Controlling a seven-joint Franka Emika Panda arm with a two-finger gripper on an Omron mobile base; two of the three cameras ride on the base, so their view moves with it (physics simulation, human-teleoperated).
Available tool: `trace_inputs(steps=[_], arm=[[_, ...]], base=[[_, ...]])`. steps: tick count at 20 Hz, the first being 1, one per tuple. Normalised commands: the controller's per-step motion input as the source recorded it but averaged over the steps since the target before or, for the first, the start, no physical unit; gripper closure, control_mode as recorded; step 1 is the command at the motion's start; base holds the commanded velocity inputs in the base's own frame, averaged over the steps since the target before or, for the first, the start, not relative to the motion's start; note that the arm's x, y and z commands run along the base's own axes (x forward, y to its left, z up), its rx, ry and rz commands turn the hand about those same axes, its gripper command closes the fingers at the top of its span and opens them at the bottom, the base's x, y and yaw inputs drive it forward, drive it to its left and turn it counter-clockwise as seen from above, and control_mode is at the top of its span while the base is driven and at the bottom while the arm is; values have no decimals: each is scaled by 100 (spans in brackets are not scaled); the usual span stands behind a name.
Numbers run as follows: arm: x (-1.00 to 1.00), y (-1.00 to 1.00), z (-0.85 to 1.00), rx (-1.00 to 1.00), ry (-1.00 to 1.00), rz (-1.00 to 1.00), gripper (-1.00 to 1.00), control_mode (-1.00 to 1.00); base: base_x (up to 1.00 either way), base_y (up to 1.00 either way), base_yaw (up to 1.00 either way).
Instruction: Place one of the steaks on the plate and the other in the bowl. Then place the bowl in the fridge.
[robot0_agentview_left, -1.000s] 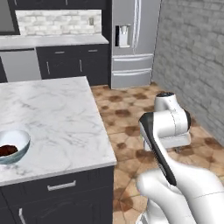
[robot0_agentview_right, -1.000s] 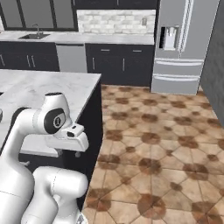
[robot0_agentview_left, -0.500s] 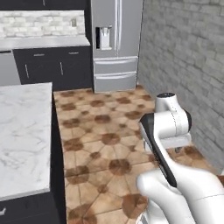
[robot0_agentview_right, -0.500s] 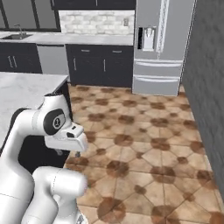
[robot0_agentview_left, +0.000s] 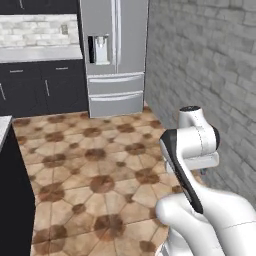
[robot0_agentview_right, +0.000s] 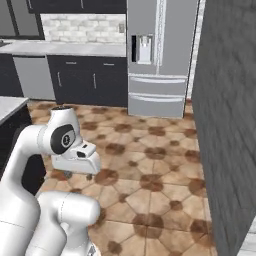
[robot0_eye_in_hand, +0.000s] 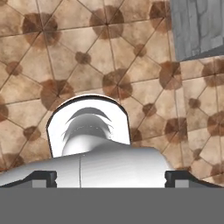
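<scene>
Across the tiled floor: fridge (robot0_agentview_left: 113, 55) stands at the far wall beside the dark cabinets (robot0_agentview_left: 42, 89), both doors and both lower drawers shut.
Fridge, right base view: same grey French-door unit (robot0_agentview_right: 160, 57), dispenser panel on its left door, brick wall (robot0_agentview_right: 227, 110) running along its right.
Arm: folded up over the base, wrist (robot0_agentview_left: 195, 142) tucked close, well apart from the fridge.
Claw: fingertips can't be made out in the frames; hand view looks straight down at floor tiles (robot0_eye_in_hand: 109, 57); judged wide open and holding nothing, no bowl or steak seen at the hand.
Table: just a dark edge of the island (robot0_agentview_left: 12, 175) at the left of the left base view, corner of its top (robot0_agentview_right: 10, 107) in the right base view.
Steaks, plate, bowl: none in frame, so can't say what sits in what.
Containers: fridge is the one container visible, closed, contents hidden.
Progress: can't confirm steak placement from these frames; the fridge step looks undone, since the doors are closed and the claw is empty.
Left to do, judged: open a fridge door, get the bowl inside.
Risk: bowl is somewhere off frame, so a trip back to the table seems likely.
</scene>
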Motion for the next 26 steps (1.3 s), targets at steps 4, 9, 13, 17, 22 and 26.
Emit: trace_inputs(steps=[4, 9, 13, 17, 22, 26], arm=[[0, 0, 0, 0, 0, 0, -100, 100], [0, 0, 0, 0, 0, 0, -100, 100], [0, 0, 0, 0, 0, 0, -100, 100], [0, 0, 0, 0, 0, 0, -100, 100], [0, 0, 0, 0, 0, 0, -100, 100], [0, 0, 0, 0, 0, 0, -100, 100]], base=[[100, -37, 10], [100, -15, 19], [100, -6, 4], [100, -14, 0], [100, -37, -1], [100, -48, -1]])
